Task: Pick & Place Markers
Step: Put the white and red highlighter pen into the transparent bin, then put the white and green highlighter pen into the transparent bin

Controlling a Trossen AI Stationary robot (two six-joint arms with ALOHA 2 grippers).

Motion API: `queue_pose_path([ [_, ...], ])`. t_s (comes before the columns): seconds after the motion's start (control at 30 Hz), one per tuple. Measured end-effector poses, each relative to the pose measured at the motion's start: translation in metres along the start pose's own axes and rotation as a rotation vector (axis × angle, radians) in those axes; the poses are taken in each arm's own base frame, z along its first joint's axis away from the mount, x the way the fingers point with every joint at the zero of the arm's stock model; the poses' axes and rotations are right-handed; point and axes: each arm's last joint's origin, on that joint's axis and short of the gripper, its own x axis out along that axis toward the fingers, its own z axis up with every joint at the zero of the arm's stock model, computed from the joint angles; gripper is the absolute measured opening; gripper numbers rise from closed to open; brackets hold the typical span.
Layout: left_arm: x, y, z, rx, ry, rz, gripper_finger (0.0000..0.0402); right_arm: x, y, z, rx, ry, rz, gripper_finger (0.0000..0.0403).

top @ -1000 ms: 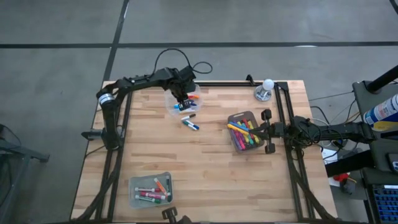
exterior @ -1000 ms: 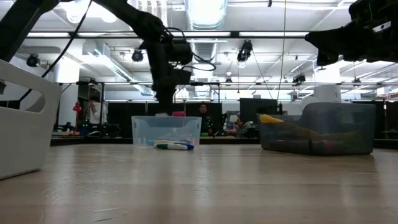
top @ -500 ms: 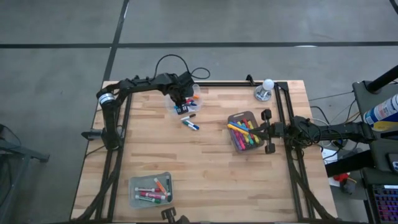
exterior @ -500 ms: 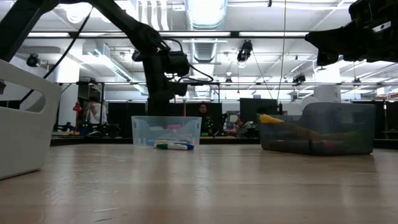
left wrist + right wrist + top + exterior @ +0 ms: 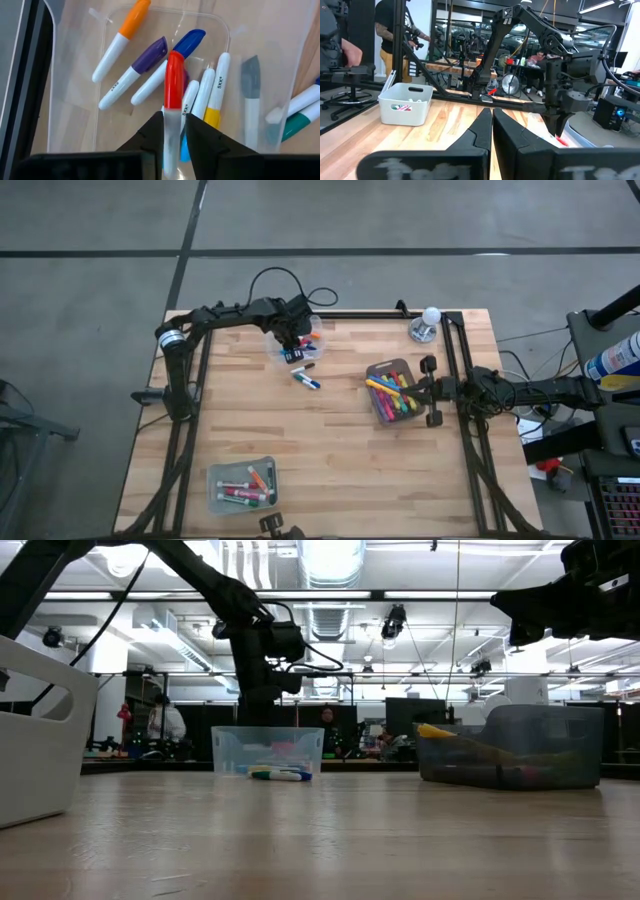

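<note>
Standing upright between left gripper fingers: red-capped marker

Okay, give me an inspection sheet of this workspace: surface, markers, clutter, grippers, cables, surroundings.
Surface: wooden table, light planks.
Job's things: markers in the clear tub, the grey bin and the near bin; three loose markers beside the tub.
Clutter: small white-topped object at the far right corner.
Grippers: left gripper over the clear tub, red marker between its fingers; right gripper shut, by the grey bin.
Cables: black loop behind the left arm.
Surroundings: concrete floor; people in the room behind.
</note>
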Motion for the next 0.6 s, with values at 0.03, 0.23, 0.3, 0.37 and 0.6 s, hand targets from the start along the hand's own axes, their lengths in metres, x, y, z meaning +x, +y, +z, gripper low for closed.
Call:
queue_pose_path([
  [0.03, 0.0, 0.0, 0.0, 0.0, 0.0, 0.0, 0.0075, 0.0, 0.0, 0.0, 0.002, 0.0, -0.001, 0.0008],
  [0.23, 0.0, 0.0, 0.0, -0.001, -0.001, 0.001, 0.0082, 0.0, 0.0, 0.0, 0.002, 0.0, 0.0, 0.0008],
  [0.3, 0.0, 0.001, 0.0, 0.005, 0.002, 0.013, 0.0082, 0.0, 0.0, 0.0, 0.0, 0.0, 0.0, 0.0008],
  [0.37, -0.003, 0.002, 0.003, 0.008, -0.002, 0.037, 0.0082, 0.0, 0.0, 0.0, 0.002, 0.0, 0.0, 0.0008],
  [0.6, -0.028, -0.002, 0.02, 0.059, -0.019, 0.074, 0.0083, 0.0, 0.0, 0.0, 0.0, 0.0, 0.0, 0.0008],
])
